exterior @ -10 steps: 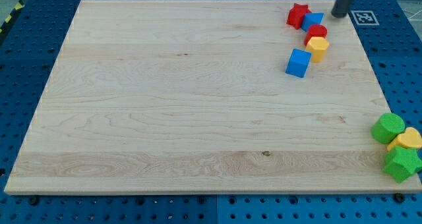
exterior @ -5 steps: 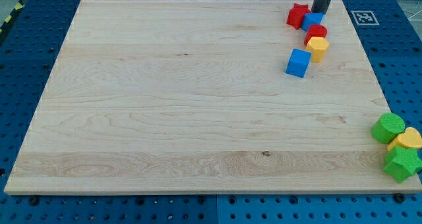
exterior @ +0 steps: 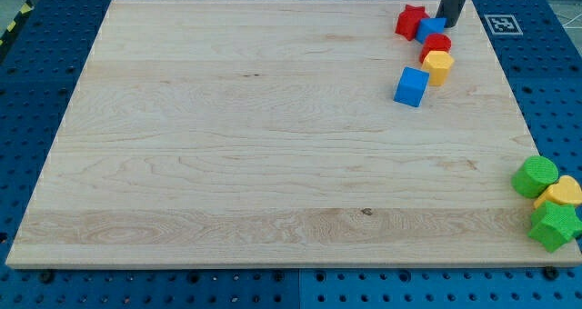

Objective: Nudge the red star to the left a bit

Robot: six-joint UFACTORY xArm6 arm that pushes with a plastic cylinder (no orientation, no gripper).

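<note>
The red star (exterior: 411, 21) lies near the top right of the wooden board (exterior: 273, 136). A blue block (exterior: 431, 27) touches its right side. My tip (exterior: 451, 24) is at the right of that blue block, at the top of the view, apart from the red star. Below the blue block sit a red block (exterior: 436, 45) and a yellow block (exterior: 438, 66), then a blue cube (exterior: 412, 86).
At the board's bottom right edge a green cylinder (exterior: 535, 176), a yellow block (exterior: 562, 193) and a green star-like block (exterior: 554, 224) stand clustered. A white marker tag (exterior: 503, 24) lies off the board at top right.
My tip moved left from beside the marker tag to the blue block's right side, then shifted slightly right and down. The blocks have not visibly moved.
</note>
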